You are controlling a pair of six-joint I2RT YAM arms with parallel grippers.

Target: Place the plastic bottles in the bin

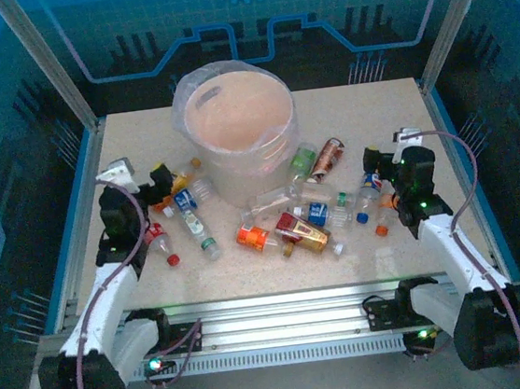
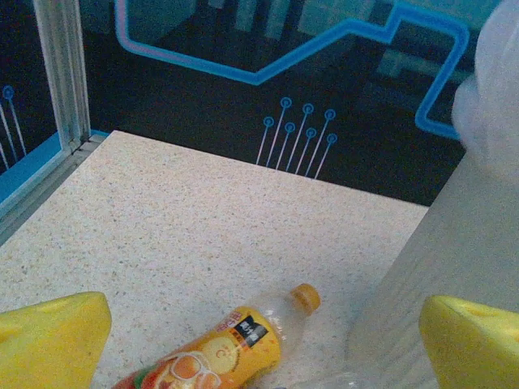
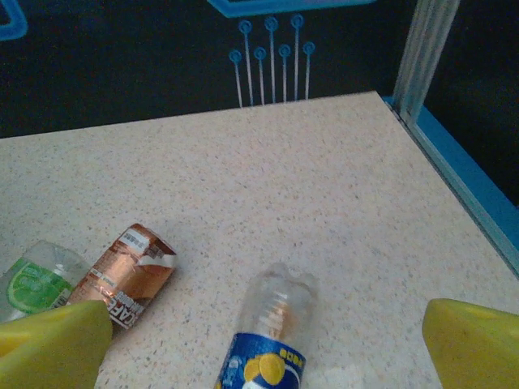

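Left pincer (image 1: 159,183) and right pincer (image 1: 375,164) gape wide, empty, over bottles (image 1: 302,233) strewn on table (image 1: 250,275) around bin (image 1: 240,183).

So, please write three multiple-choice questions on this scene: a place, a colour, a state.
1. Where does the bin stand on the table?
A. far middle
B. near left corner
C. right edge

2. In the left wrist view, which colour is the cap of the orange-labelled bottle?
A. blue
B. orange
C. black

3. How are the left tool and the right tool?
A. both open
B. both shut
C. one shut on a bottle

Answers:
1 A: the top view shows it centred, far from the arms.
2 B: the cap is orange.
3 A: each wrist view shows the jaws wide apart.
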